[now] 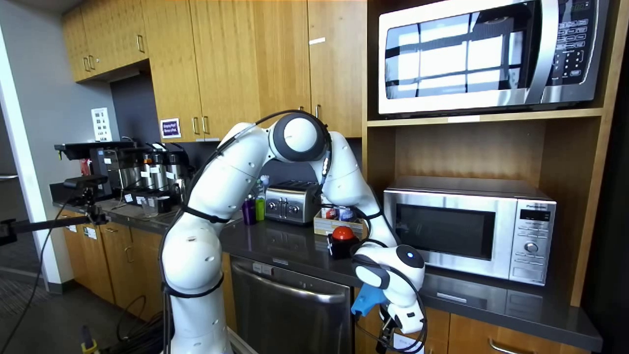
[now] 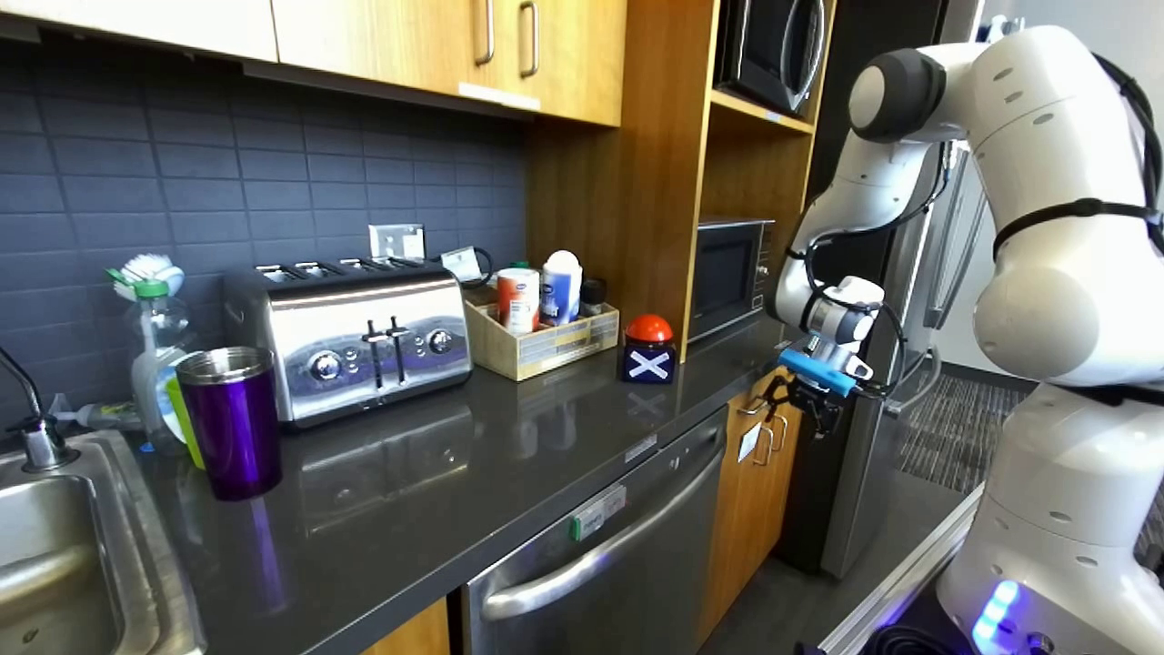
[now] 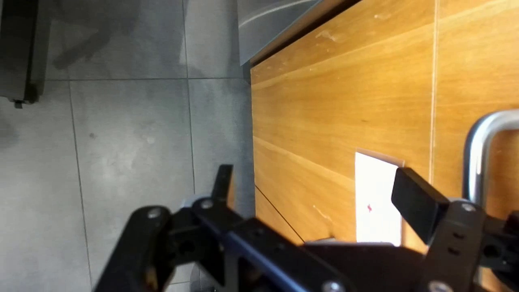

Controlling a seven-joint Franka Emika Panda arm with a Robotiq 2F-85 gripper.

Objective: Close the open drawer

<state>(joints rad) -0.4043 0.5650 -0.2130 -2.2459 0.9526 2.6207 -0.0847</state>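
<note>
The drawer (image 3: 474, 81) sits just beside the dishwasher (image 2: 637, 591), its wooden front facing the same way, its long axis level along the edge of the counter (image 2: 546, 437). The gripper (image 3: 318, 186) is near that front, jaws spread wide. The wrist view shows the pull (image 3: 474, 170) close up; in an exterior view the arm (image 1: 300, 135) covers much of the drawer. Both exterior views add a red button (image 2: 648, 329) above the dishwasher.

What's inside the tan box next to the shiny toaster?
In an exterior view, the tan box holds a red-and-white container, a blue-and-white container and a dark item. Its front covers their bottoms, so anything lying low inside can't be seen.
</note>
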